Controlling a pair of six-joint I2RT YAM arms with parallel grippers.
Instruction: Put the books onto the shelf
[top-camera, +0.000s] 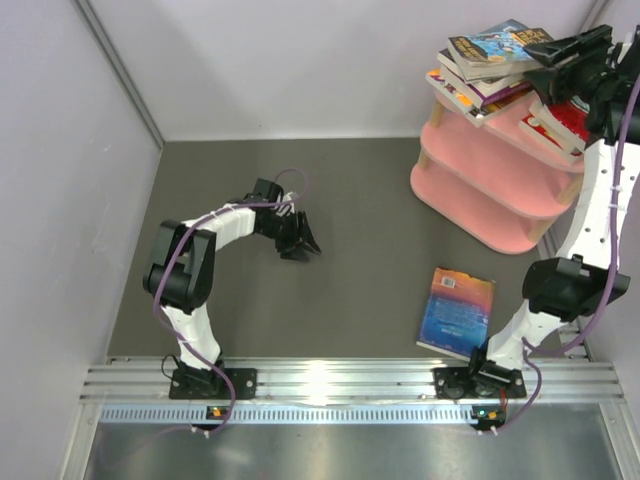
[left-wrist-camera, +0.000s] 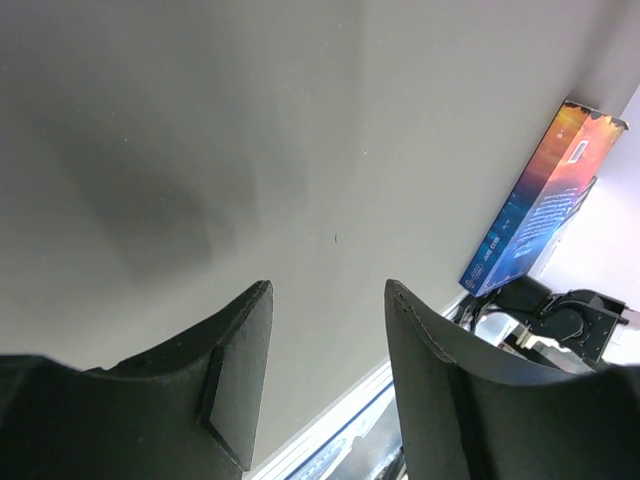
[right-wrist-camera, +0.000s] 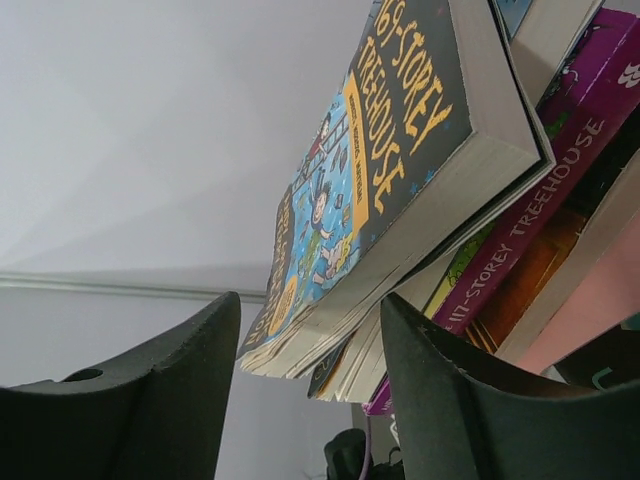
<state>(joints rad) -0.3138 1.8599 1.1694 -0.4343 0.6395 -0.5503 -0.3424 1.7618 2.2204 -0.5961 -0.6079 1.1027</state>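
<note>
Grey matting covers the table (top-camera: 350, 200), closed in by white walls, with the pink three-tier shelf (top-camera: 470, 190) in the far right corner. One blue book (top-camera: 457, 312) with an orange glow on its cover lies flat on the table, well apart from the shelf and just beside the right arm's base. Its long axis runs away from the near edge, tilted slightly. The right arm is much the nearer, but the right gripper (top-camera: 540, 55) is raised at the shelf's top tier, well above and beyond the book. Its fingers are apart and clamp nothing, and a stack of books (top-camera: 490, 60) sits just past them, topped by a dark Treehouse paperback (right-wrist-camera: 400, 150). The left gripper (top-camera: 303, 245) hovers low at mid-table, fingers apart over bare matting, with the blue book off to its right.
</note>
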